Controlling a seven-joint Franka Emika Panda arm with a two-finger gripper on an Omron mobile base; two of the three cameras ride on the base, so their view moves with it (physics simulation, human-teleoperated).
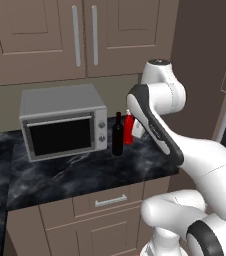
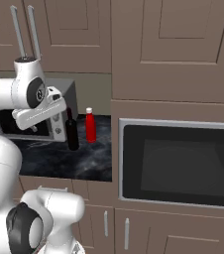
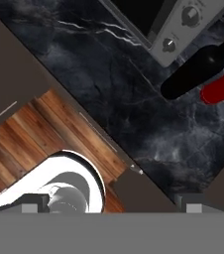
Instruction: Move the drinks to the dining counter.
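Wood floor [image 3: 20,149] appears from the hand; microwave [image 1: 65,127] elsewhere.

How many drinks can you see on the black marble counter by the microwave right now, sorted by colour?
Dark: 1, the wine bottle
Red: 1, the slim red bottle
Total: 2 drinks, standing close together beside the microwave on the counter.
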